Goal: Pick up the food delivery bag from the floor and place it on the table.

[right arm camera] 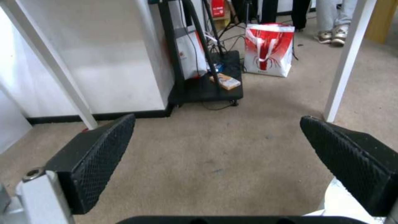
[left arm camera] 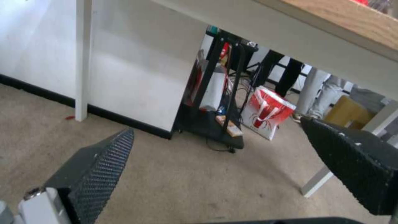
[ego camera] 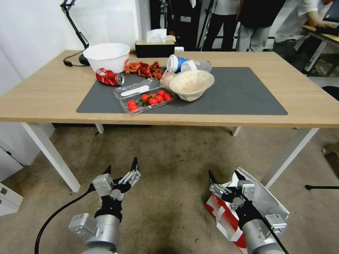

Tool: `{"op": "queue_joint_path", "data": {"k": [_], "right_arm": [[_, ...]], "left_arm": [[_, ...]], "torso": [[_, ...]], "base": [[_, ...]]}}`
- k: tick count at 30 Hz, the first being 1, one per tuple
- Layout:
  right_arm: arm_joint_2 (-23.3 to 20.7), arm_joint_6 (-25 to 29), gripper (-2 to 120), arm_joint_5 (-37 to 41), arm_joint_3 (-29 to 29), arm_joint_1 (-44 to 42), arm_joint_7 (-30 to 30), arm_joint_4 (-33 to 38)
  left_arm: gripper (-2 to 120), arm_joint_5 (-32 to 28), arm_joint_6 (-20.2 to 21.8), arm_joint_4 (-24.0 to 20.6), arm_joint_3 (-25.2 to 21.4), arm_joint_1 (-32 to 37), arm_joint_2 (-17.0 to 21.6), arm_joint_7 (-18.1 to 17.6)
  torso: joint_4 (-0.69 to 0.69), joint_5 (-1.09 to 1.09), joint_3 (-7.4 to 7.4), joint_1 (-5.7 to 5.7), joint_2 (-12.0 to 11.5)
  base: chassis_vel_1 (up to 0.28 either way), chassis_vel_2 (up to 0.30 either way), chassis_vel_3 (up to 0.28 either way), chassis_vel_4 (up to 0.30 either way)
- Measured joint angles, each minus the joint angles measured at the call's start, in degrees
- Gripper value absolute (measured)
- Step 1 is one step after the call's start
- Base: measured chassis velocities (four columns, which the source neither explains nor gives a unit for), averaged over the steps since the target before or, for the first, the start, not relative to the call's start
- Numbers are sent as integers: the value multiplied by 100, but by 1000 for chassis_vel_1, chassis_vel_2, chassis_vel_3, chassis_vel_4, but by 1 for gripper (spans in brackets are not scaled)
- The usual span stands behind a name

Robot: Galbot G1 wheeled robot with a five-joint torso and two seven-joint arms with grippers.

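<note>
Beige carpet (ego camera: 176,165) underfoot, worn and stained, and a wide wooden table (ego camera: 42,102) on white legs across the room with a dark grey mat (ego camera: 247,95) on top. Sweeping across the tabletop from nine o'clock: a black lamp base (ego camera: 83,60), a big white bowl (ego camera: 106,56), a crushed red can (ego camera: 109,77) lying on its side, a heap of red shells (ego camera: 143,68), a clear tray of cherry tomatoes (ego camera: 144,95) near the middle, a tipped blue-and-white cup (ego camera: 176,63), and a pale bowl (ego camera: 191,84) of food leaning over just beside the tray. A black tissue box (ego camera: 155,47) sits at the far edge, around twelve o'clock.

Down low now. The left gripper (ego camera: 122,167) hangs over bare carpet at about seven o'clock, fingers spread wide apart with nothing between them. The left wrist camera looks under the table's edge.

Over at five o'clock, the right gripper (ego camera: 226,174) has its fingers parted too, gripping nothing. It hovers right above the food delivery bag (ego camera: 226,215), which stands on the floor just in front of the table's right leg, red and white sides showing, silver foil flap open behind the arm. A second red-and-white bag (right arm camera: 268,49) stands well beyond the table, near a black rack (right arm camera: 207,84).
</note>
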Motion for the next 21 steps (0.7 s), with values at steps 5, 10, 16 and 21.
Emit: {"op": "queue_joint_path", "data": {"k": [5, 10, 16, 21], "right_arm": [[4, 0, 100, 0, 0, 4, 3, 0], [6, 0, 100, 0, 0, 8, 6, 0], [6, -1, 100, 0, 0, 11, 9, -5], [6, 0, 100, 0, 1, 12, 13, -5]], "left_arm": [[100, -1, 0, 0, 2, -2, -4, 0], [100, -2, 2, 0, 3, -5, -4, -2], [100, -2, 2, 1, 3, -6, -10, -3], [100, -12, 16, -17, 7, 2, -11, -8]], "torso": [[0, 0, -63, -34, -96], [0, 0, -146, -78, -224], [0, 0, -241, -131, -373], [0, 0, -303, -164, -469]], "base": [[0, 0, 0, 0], [0, 0, 0, 0], [0, 0, 0, 0], [0, 0, 0, 0]]}}
